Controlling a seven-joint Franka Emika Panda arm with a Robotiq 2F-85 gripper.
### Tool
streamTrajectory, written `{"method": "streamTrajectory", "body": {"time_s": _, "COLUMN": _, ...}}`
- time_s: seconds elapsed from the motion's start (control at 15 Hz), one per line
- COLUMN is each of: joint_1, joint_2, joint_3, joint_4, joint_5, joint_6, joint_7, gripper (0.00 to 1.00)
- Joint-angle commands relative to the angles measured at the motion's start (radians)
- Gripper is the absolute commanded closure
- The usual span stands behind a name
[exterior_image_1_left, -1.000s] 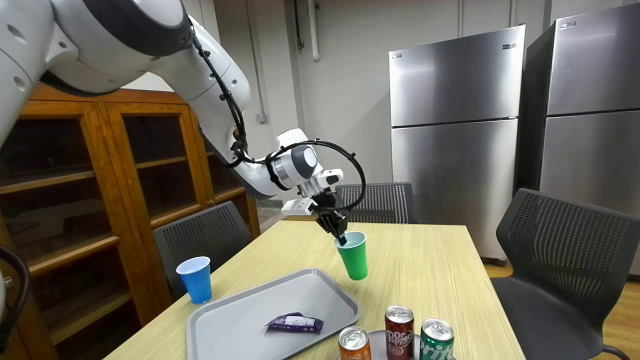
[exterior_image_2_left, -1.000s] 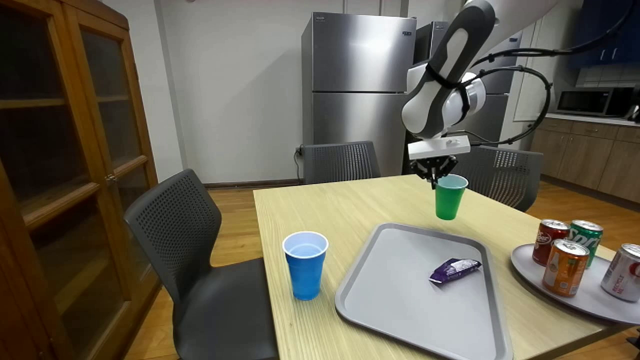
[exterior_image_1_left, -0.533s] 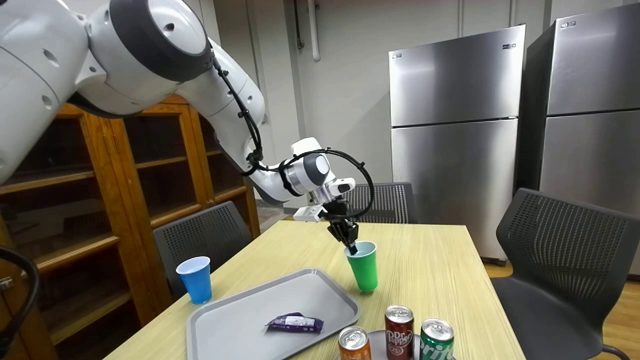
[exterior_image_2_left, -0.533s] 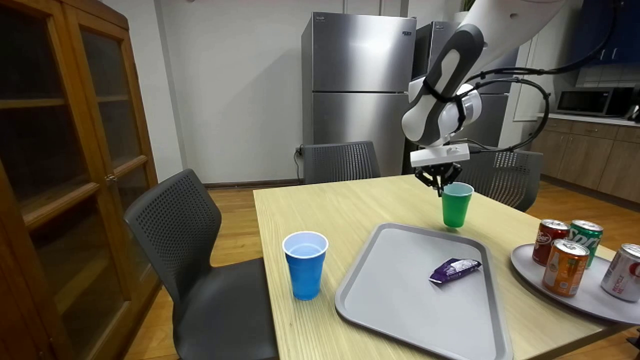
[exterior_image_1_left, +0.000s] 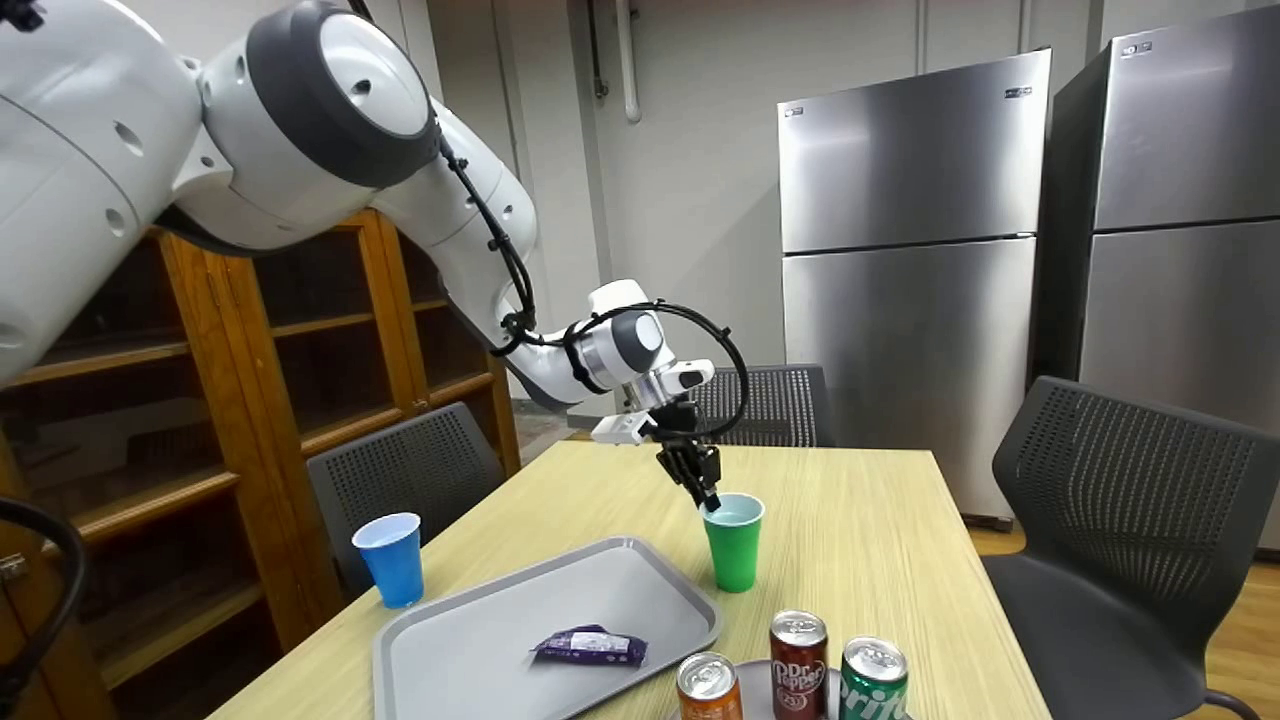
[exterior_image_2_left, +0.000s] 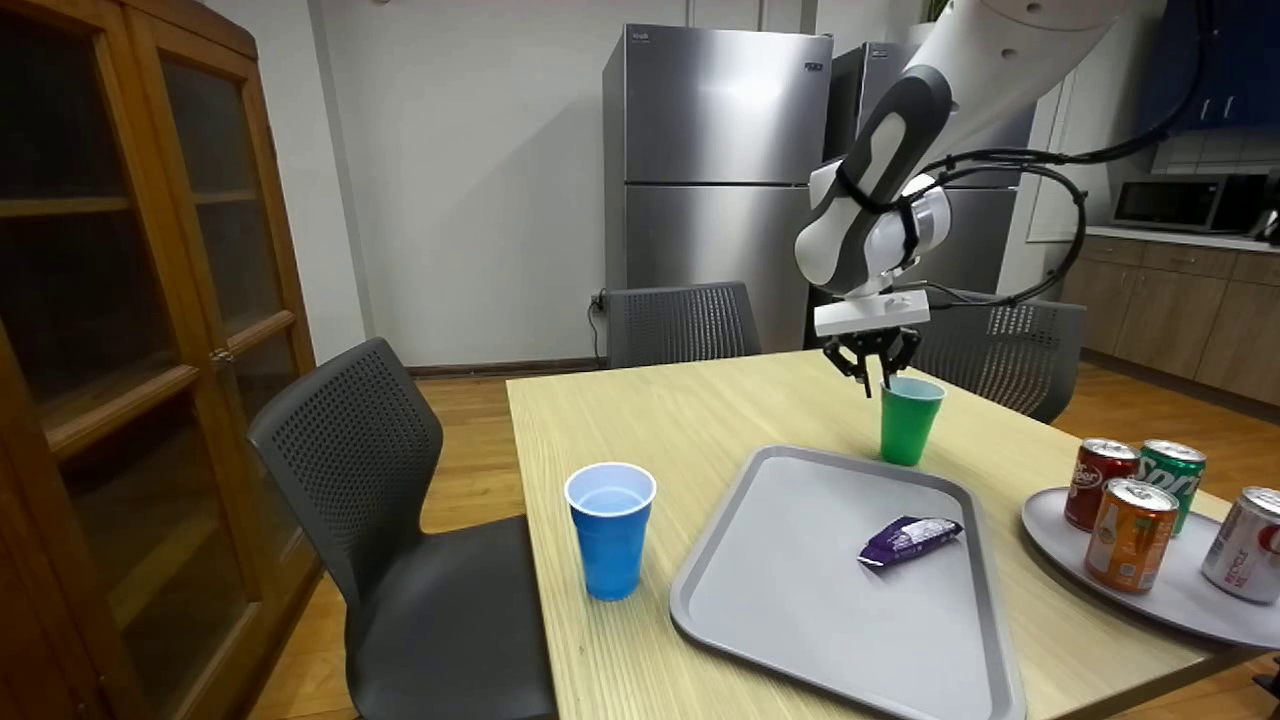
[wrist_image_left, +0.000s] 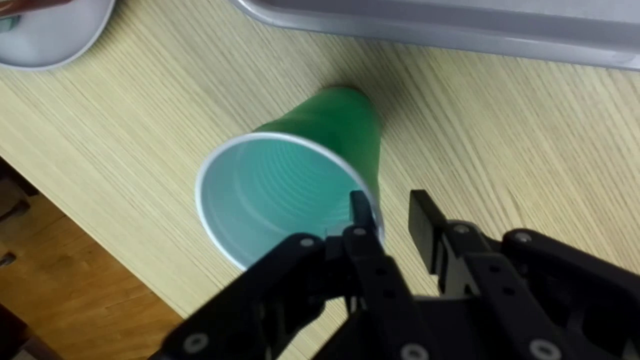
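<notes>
A green plastic cup (exterior_image_1_left: 735, 550) with a pale inside stands on the wooden table, just behind the grey tray. My gripper (wrist_image_left: 389, 200) is at its rim with the jaws apart. In the wrist view the left fingertip (wrist_image_left: 361, 205) reaches inside the cup, close to its wall. Outside the wall, the right fingertip (wrist_image_left: 422, 220) stands clear, with bare table visible in the gap. Whether the inner finger touches the cup, I cannot tell. Both exterior views show the gripper (exterior_image_2_left: 877, 387) above the table at the cup's left side.
The grey tray (exterior_image_2_left: 800, 600) carries a purple packet (exterior_image_2_left: 908, 540). A blue cup (exterior_image_2_left: 610, 540) stands beside the tray near the table's edge. On a round grey plate (exterior_image_2_left: 1050, 545) are several cans, among them an orange can (exterior_image_2_left: 1130, 535). Dark chairs (exterior_image_1_left: 1120, 500) surround the table.
The green cup has come down from the air onto the table, nearer the tray. My gripper moved down with it, then its jaws spread and the outer finger left the cup's wall.
</notes>
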Motion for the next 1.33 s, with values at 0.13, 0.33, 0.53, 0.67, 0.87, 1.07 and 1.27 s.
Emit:
{"method": "streamTrajectory", "body": {"time_s": 0.13, "joint_1": 0.013, "joint_2": -0.071, "joint_3": 0.026, "joint_4": -0.043, "joint_5": -0.021, "joint_6": 0.028, "joint_7": -0.008, "gripper": 0.26}}
{"method": "streamTrajectory", "body": {"time_s": 0.33, "joint_1": 0.039, "joint_2": -0.118, "joint_3": 0.039, "joint_4": -0.097, "joint_5": -0.035, "joint_6": 0.057, "joint_7": -0.020, "gripper": 0.05}}
{"method": "streamTrajectory", "body": {"time_s": 0.53, "joint_1": 0.064, "joint_2": -0.153, "joint_3": 0.053, "joint_4": -0.150, "joint_5": -0.051, "joint_6": 0.053, "joint_7": -0.016, "gripper": 0.00}}
{"method": "streamTrajectory", "body": {"time_s": 0.67, "joint_1": 0.092, "joint_2": -0.166, "joint_3": 0.047, "joint_4": -0.184, "joint_5": -0.060, "joint_6": 0.039, "joint_7": 0.023, "gripper": 0.00}}
{"method": "streamTrajectory", "body": {"time_s": 0.87, "joint_1": 0.123, "joint_2": -0.184, "joint_3": 0.041, "joint_4": -0.238, "joint_5": -0.065, "joint_6": 0.042, "joint_7": 0.076, "gripper": 0.00}}
{"method": "streamTrajectory", "body": {"time_s": 1.07, "joint_1": 0.150, "joint_2": -0.202, "joint_3": 0.036, "joint_4": -0.299, "joint_5": -0.059, "joint_6": 0.042, "joint_7": 0.171, "gripper": 0.00}}
{"method": "streamTrajectory", "body": {"time_s": 1.27, "joint_1": 0.158, "joint_2": -0.219, "joint_3": 0.046, "joint_4": -0.358, "joint_5": -0.048, "joint_6": 0.047, "joint_7": 0.263, "gripper": 0.00}}
